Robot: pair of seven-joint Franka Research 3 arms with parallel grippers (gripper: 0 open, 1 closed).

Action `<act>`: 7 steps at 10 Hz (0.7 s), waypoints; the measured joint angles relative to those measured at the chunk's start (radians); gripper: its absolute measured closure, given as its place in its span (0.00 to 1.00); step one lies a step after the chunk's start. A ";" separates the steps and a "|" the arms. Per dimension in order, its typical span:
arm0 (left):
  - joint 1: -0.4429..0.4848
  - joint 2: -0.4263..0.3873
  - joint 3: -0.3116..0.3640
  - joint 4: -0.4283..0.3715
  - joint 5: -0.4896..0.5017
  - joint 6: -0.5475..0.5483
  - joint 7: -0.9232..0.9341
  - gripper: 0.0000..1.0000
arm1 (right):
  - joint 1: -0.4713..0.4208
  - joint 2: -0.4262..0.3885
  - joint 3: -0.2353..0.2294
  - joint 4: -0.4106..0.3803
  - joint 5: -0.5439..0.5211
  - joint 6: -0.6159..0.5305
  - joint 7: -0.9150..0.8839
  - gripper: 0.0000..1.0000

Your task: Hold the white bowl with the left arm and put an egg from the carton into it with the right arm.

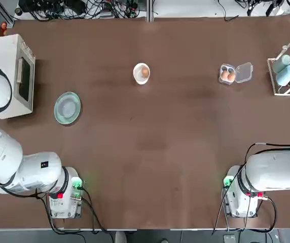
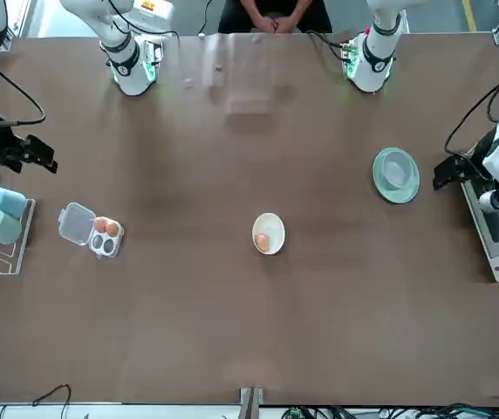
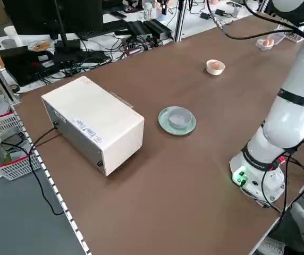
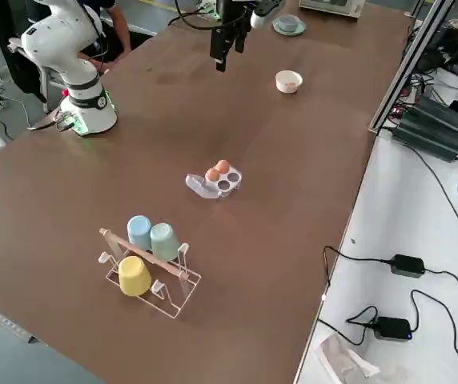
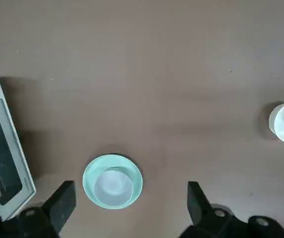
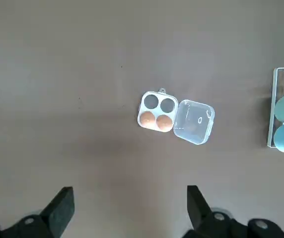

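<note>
An egg (image 1: 144, 73) is already seen lying inside the white bowl (image 1: 141, 73), which stands alone near the middle of the table's far half, well apart from the open carton (image 1: 228, 74) where two eggs and two bare cups are shown, so the placing is judged done. The bowl is not being held: the left gripper (image 5: 127, 208) hangs with its fingers spread wide above the pale green dish (image 1: 67, 107), well to one side. The right gripper (image 6: 127, 210) is likewise spread and empty, raised clear of the carton, so little appears left but parking.
</note>
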 joint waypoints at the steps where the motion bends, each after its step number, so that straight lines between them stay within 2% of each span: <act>1: -0.028 -0.012 0.011 0.012 0.000 0.016 0.000 0.00 | 0.000 0.000 0.000 0.000 0.000 0.000 0.000 0.00; 3: -0.124 -0.041 0.106 0.015 -0.025 0.016 -0.001 0.00 | 0.001 0.000 0.001 0.000 0.000 0.000 0.000 0.00; 4: -0.138 -0.042 0.145 0.013 -0.056 0.013 0.002 0.00 | 0.001 0.000 0.001 0.000 0.000 0.000 0.000 0.00; 7: -0.135 -0.043 0.162 -0.007 -0.074 -0.006 0.007 0.00 | 0.001 0.000 0.002 0.000 0.000 0.000 0.001 0.00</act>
